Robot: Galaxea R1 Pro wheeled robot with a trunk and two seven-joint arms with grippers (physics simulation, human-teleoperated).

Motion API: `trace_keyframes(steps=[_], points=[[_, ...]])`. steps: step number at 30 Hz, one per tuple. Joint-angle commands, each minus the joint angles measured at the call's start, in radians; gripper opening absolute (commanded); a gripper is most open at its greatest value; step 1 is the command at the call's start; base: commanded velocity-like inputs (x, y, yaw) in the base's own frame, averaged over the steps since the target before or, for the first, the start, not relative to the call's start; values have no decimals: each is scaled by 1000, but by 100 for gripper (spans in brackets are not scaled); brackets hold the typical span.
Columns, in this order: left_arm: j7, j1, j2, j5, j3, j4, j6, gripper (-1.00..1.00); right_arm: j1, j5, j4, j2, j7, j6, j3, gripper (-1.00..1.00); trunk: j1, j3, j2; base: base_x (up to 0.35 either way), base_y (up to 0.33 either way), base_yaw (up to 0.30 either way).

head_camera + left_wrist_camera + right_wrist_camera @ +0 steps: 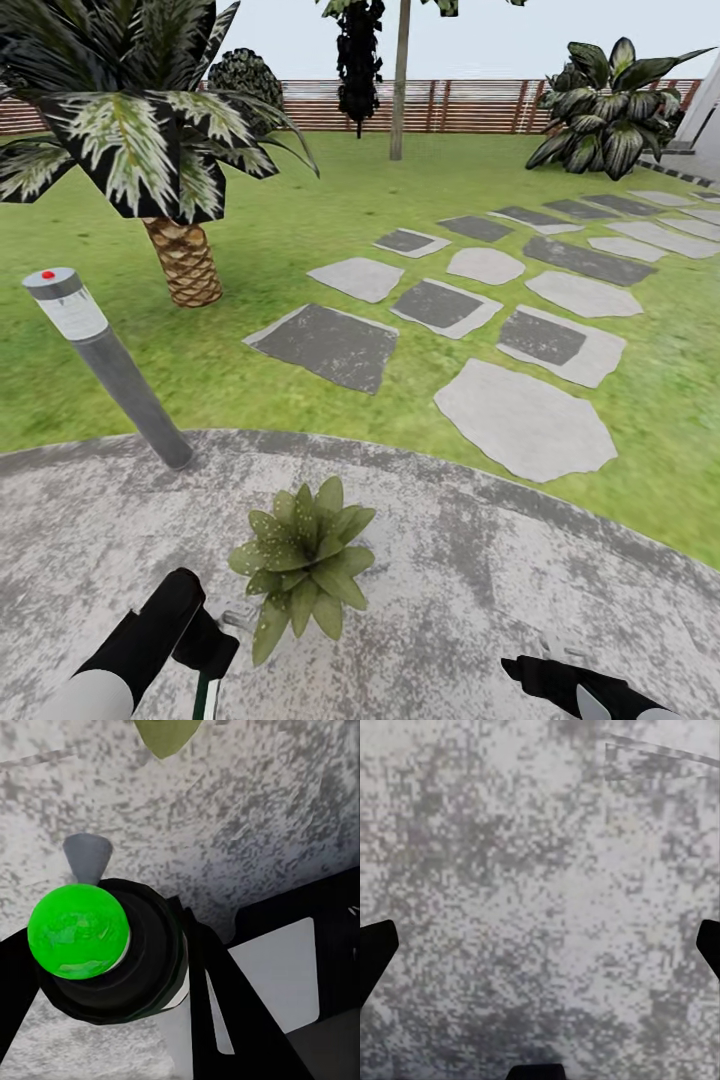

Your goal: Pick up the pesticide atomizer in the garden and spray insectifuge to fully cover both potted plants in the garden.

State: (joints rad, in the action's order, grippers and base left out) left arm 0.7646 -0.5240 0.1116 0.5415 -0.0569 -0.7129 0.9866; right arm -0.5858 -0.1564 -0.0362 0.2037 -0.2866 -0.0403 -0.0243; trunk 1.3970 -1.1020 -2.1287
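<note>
Your left gripper [205, 645] apparently pinches the pesticide atomizer [205, 697]; the potted plant [303, 565] lies just ahead-right; right gripper [545, 672] spread.

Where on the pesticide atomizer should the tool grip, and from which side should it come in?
Take the pesticide atomizer by its dark round body, just behind the glossy green end. Come in from the side so the fingers close across the cylinder, because the slender straight barrel gives two opposite walls to press on. The left tool appears to hold it this way, with the green end free, near the potted plant.
</note>
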Motion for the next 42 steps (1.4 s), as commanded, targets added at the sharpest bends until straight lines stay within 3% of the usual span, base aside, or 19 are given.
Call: trace_keyframes(steps=[1,17,28,42], points=[[10,0,1,11,-3,-2,1,-100,0,-8,-1,0,-4,-4,-2,100,0,-1,0,0,-62,13],[10,0,0,11,-1,-2,1,-100,0,-8,-1,1,-4,-6,-1,100,0,-1,0,0,-90,90],[10,0,0,11,-1,0,1,-100,0,-9,-1,1,-3,-6,-2,100,0,-1,0,0,0,230],[10,0,0,10,-1,0,1,-100,0,-8,-1,1,-3,-6,-2,100,0,-1,0,0,-134,39]])
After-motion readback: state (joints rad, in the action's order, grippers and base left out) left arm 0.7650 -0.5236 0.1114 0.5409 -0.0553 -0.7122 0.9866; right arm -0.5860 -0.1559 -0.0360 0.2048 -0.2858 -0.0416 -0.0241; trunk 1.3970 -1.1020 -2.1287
